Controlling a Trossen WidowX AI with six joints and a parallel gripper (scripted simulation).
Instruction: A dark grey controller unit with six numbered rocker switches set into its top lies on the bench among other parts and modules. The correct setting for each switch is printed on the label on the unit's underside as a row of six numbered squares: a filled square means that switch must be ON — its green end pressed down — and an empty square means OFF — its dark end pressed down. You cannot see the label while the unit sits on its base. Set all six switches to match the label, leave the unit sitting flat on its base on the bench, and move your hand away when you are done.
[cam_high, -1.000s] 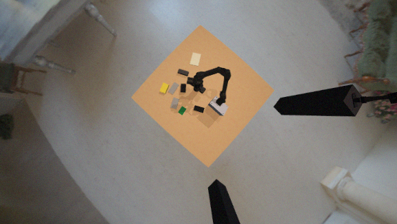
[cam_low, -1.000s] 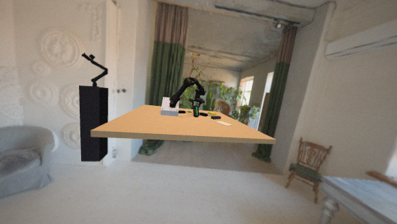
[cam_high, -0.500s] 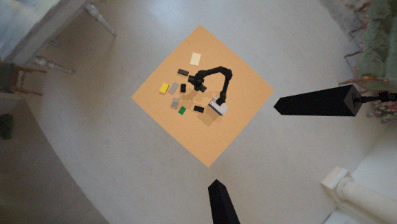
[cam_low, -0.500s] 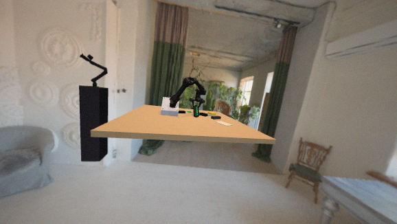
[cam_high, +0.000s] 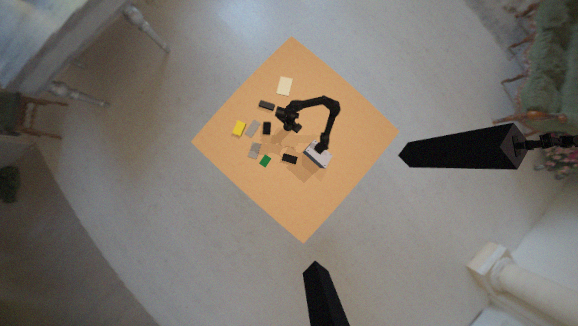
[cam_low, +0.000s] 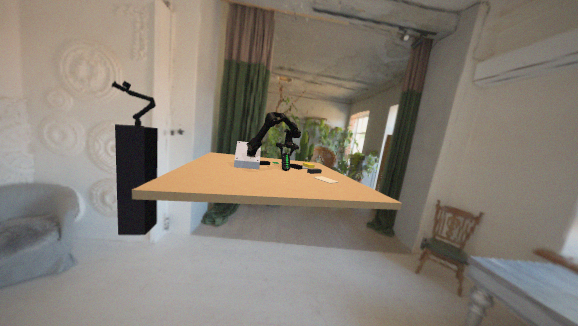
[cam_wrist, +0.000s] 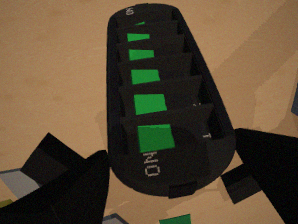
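The dark controller unit (cam_low: 285, 161) (cam_wrist: 190, 172) stands steeply on end beneath my gripper (cam_low: 286, 151) (cam_wrist: 171, 145), its switch side facing the wrist camera. My gripper is shut on the unit, with one finger against each long side near its close end. In the wrist view six green patches show in a column on the side marked ON, the farthest only a sliver. I cannot tell for certain which rocker ends are pressed. The underside label is hidden. Whether the low end touches the bench (cam_high: 300, 210) (cam_low: 260, 189) is unclear.
The arm's white base box (cam_high: 325, 159) (cam_low: 246, 163) stands on the bench. Around the arm lie a cream plate (cam_high: 284, 86), a yellow block (cam_high: 239, 128), a green block (cam_high: 265, 161), grey modules (cam_high: 252, 128) (cam_high: 254, 150) and black blocks (cam_high: 266, 128) (cam_high: 289, 158) (cam_high: 266, 105).
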